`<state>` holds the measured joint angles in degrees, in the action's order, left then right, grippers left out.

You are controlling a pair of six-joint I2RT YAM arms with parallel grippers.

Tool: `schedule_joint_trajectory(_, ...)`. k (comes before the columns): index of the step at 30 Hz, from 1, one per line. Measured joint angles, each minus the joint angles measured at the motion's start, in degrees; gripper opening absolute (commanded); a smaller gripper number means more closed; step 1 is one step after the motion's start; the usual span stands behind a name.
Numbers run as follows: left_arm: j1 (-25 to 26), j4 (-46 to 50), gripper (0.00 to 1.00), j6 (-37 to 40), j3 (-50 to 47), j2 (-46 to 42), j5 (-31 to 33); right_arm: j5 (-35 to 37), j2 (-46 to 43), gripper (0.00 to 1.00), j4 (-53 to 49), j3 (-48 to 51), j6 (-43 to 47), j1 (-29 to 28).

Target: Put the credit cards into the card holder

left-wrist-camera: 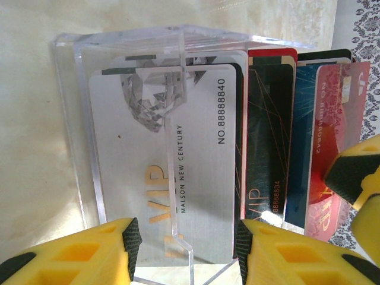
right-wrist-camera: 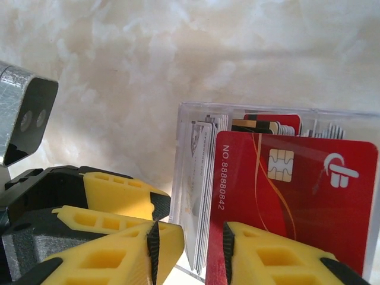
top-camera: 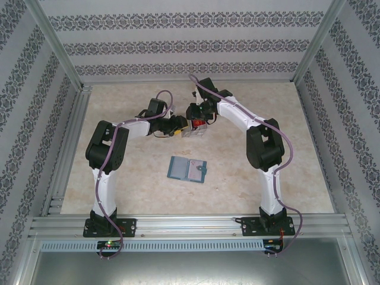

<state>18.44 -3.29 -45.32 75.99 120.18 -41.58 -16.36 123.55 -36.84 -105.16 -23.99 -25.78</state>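
1. Top view: left gripper (top-camera: 177, 127) and right gripper (top-camera: 199, 123) meet at the clear card stand (top-camera: 191, 132). The open teal card holder (top-camera: 187, 169) lies on the tabletop (top-camera: 285, 172), nearer the bases, between the arms.
2. Left wrist: left gripper straddles the stand's end; clamping cannot be told.
3. Right wrist: right gripper's jaws stand apart around the upright red credit card (right-wrist-camera: 297, 202).

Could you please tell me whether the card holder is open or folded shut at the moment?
Open: the card holder lies spread flat on the table, its two halves side by side.
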Motion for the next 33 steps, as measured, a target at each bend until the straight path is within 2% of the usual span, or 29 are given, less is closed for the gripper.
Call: schedule_joint_trajectory(33, 0.0, -0.2, 0.47, -0.2, 0.2, 0.3, 0.0, -4.2, 0.6, 0.4, 0.4, -0.8, -1.7, -0.2)
